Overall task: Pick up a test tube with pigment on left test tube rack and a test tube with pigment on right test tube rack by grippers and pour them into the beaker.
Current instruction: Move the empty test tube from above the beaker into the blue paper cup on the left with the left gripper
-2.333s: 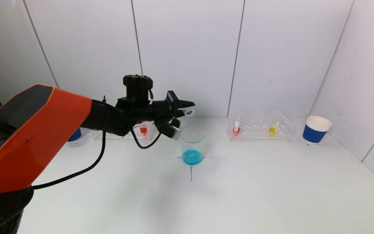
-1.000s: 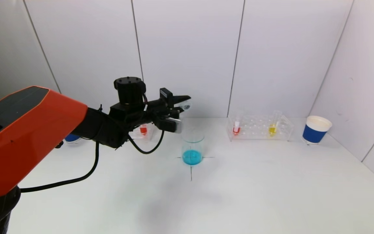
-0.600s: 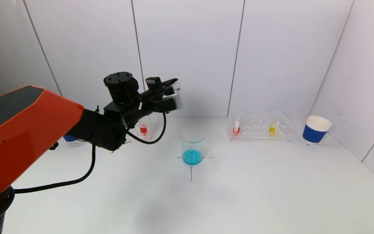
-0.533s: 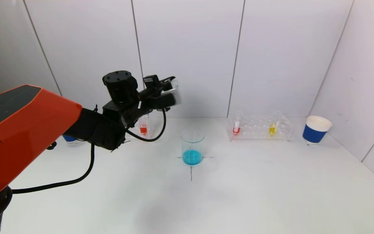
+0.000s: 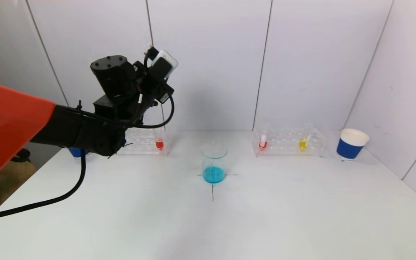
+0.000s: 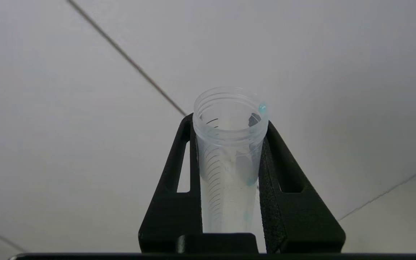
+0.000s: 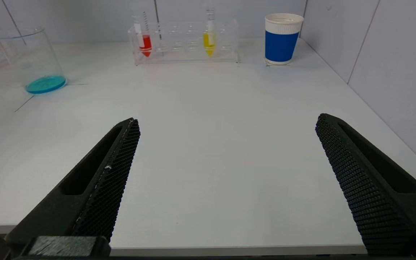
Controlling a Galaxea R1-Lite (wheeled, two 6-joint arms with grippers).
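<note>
My left gripper (image 6: 229, 122) is shut on a clear test tube (image 6: 229, 162) that is empty but for a few blue drops, its mouth upwards. In the head view the left wrist (image 5: 135, 83) is raised high, above the left rack (image 5: 139, 139) and left of the beaker (image 5: 214, 164). The beaker holds blue liquid. The left rack holds a red tube (image 5: 159, 143). The right rack (image 5: 289, 142) holds a red tube (image 5: 263, 142) and a yellow tube (image 5: 303, 142). My right gripper (image 7: 228, 121) is open and empty, low at the table's front edge, out of the head view.
A blue paper cup (image 5: 351, 143) stands right of the right rack, and another blue cup (image 5: 76, 151) shows behind the left arm. White walls close the back and right. A black cross (image 5: 212, 187) marks the table under the beaker.
My left arm has lifted and swung back to the left, away from over the beaker. The held tube has turned from tipped over the beaker to mouth-up. The blue liquid level looks unchanged.
</note>
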